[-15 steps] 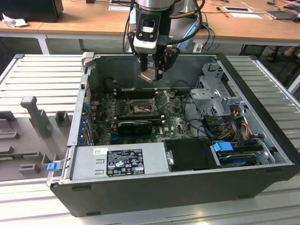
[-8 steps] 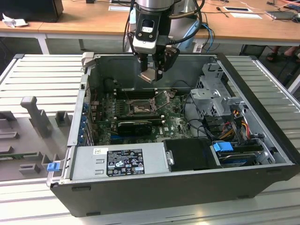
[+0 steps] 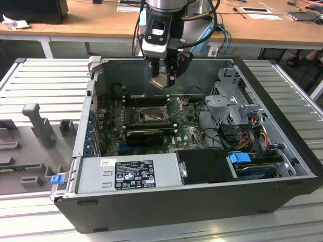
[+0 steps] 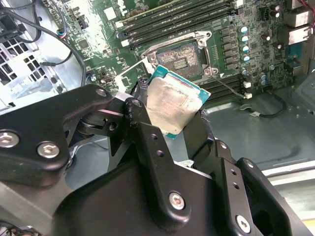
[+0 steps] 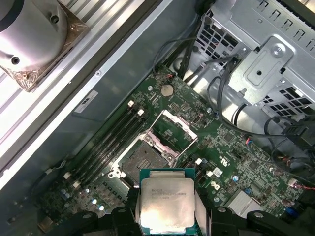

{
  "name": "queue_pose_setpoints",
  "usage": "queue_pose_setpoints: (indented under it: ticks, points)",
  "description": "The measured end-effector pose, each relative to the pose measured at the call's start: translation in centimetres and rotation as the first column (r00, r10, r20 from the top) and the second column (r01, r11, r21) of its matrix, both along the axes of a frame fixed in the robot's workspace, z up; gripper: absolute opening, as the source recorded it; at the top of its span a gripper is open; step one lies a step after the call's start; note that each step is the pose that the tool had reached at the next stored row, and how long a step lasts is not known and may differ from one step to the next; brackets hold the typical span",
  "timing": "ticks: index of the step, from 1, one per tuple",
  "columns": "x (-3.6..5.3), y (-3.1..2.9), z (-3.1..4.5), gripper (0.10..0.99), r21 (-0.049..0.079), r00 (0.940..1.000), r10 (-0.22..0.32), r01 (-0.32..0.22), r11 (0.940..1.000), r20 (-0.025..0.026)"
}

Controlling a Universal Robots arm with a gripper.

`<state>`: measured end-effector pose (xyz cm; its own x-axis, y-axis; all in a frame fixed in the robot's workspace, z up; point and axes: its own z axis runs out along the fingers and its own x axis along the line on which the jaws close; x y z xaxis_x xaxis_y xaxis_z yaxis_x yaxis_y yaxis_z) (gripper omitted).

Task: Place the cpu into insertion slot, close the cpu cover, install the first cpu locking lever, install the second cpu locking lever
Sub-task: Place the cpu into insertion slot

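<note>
The gripper (image 5: 167, 219) has its fingers closed on the cpu (image 5: 167, 199), clamping the chip by two opposite edges. The pale metal face and green rim lie open to both wrist views. In the exterior view the gripper (image 3: 162, 75) holds the chip over the open computer case (image 3: 166, 212), well clear of the green motherboard (image 5: 221, 147).

Beyond the fingertips lies the insertion slot (image 5: 145, 160), uncovered, with its brownish contact field showing inside the dark frame. The cpu and slot are well apart. In both wrist views the chip's edges sit turned against the socket's edges rather than parallel to them, so the square does not match the slot as it hangs.

Just beside the slot the cpu cover (image 5: 183, 126) stands swung open on its hinge, with its window clear of the socket. On the slot's other side run the long black memory slots (image 5: 110, 140). Farther off sits the grey drive cage (image 5: 270, 64).
</note>
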<state>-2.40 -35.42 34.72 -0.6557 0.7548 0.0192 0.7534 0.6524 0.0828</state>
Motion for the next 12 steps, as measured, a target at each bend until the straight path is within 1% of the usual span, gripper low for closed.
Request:
queue_pose_setpoints:
  ticks: [12]
  points:
    - [0.00,0.00,-0.01,0.533,0.000,0.9997,-0.025,0.025,0.9997,0.0000]
